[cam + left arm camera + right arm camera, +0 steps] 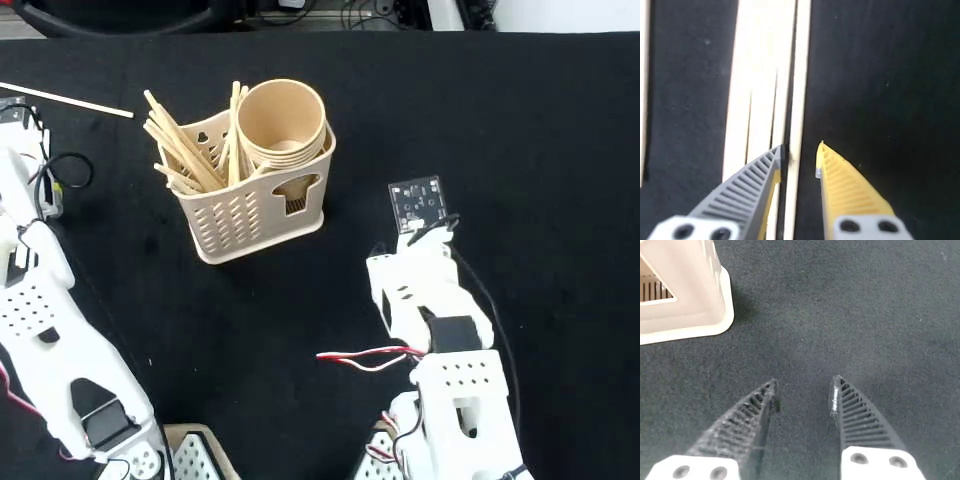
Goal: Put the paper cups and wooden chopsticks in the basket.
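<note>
Far left: loose chopstick (70,99), flat on the tabletop (520,130), outside the basket (255,225). Left gripper (801,149): jaws parted, straddling it, not yet clamped. Centre: basket holds stacked paper cups (285,115) and bundled chopsticks (185,150). Right: right gripper (802,390), agape, empty, above the tabletop near the basket. Step judged: chopstick pick-up. Next calls for a square close, a lift, then a carry to the basket.

A black, felt-like cloth covers the tabletop (540,140) across nearly the whole high view. Along the top edge runs a paler grey strip (395,24) with dark cables (352,12) on it. A black curved shape (110,22) sits at upper left and a white panel (570,14) at upper right.
</note>
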You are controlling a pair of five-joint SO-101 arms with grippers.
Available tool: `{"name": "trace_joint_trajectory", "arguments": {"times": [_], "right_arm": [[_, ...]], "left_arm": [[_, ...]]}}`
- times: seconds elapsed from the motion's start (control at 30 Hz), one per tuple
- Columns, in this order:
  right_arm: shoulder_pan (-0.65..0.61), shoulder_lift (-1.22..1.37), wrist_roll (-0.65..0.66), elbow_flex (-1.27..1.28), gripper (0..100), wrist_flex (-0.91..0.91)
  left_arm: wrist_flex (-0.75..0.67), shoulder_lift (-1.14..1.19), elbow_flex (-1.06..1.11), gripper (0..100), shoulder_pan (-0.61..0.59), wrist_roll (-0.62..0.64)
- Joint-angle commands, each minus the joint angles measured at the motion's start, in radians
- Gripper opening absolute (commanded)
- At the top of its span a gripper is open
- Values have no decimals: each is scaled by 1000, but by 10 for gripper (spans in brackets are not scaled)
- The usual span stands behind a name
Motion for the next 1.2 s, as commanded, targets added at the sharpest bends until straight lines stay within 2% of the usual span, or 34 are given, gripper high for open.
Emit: {"name": "trace_joint_trajectory", "arguments": {"times": [0.0,0.07,0.27,0.47,0.53,0.67,0.83,1.0,1.17], "right_arm": [[-17,-15,-2,-4,173,-17],[-17,-15,-2,-4,173,-17],[-17,-15,-2,-4,173,-17],[-17,-15,-2,-4,173,-17],[-17,-15,-2,-4,173,-17],[-17,-15,0,-4,173,-17],[-17,-15,0,-4,173,-17],[-17,-15,0,-4,173,-17],[-17,-15,0,-5,173,-17]], "left_arm": [[25,6,-41,65,36,-14],[26,25,-38,30,54,-14],[54,74,-47,65,84,-14],[84,51,-96,30,84,-8],[153,18,-156,27,84,3],[301,-74,-283,29,96,112],[479,-218,-394,29,151,137],[496,-373,-389,29,166,250],[496,-534,-275,29,199,290]]}}
